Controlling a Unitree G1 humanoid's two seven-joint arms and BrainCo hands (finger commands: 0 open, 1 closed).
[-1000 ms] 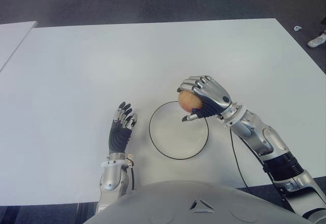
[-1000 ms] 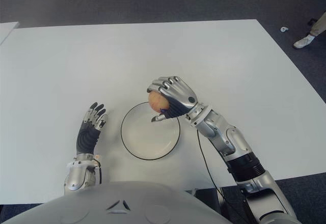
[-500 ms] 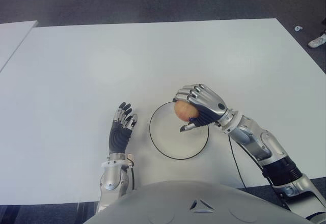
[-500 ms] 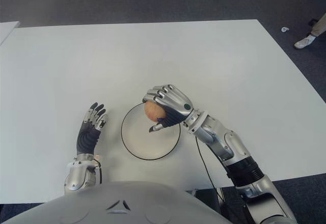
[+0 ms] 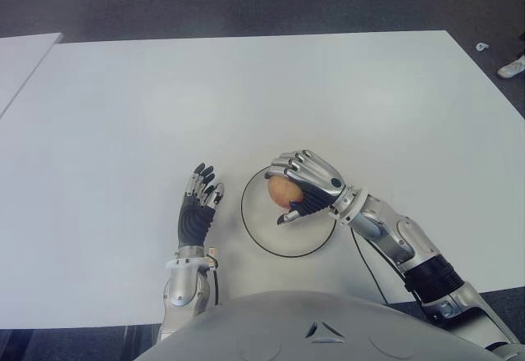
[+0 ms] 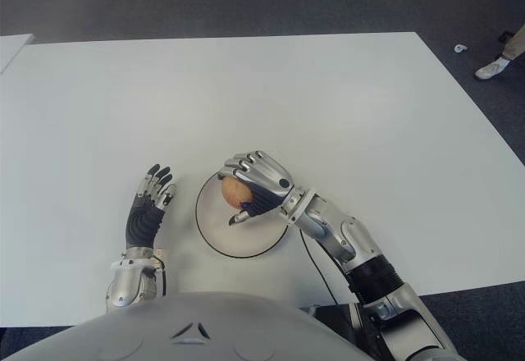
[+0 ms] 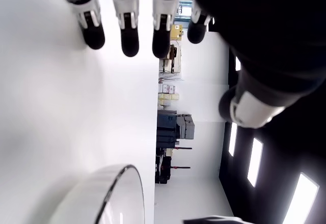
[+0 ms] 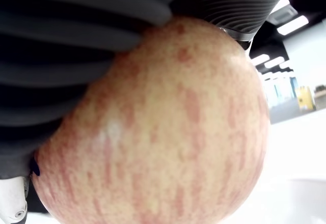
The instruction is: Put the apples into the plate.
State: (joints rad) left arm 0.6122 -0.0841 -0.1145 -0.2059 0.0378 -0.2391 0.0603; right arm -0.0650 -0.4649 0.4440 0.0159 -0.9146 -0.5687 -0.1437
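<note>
Right hand (image 5: 305,190) clenched round apple (image 5: 281,190) over white plate (image 5: 271,242) — left hand (image 5: 197,205) beside plate's left, fingers spread, empty

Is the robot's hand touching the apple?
Touching. The right wrist view shows the right hand's dark fingers pressed straight against the apple, with no gap between them.

right robot hand (image 5: 304,189) curled closed, left robot hand (image 5: 197,205) flat, fingers spread
</note>
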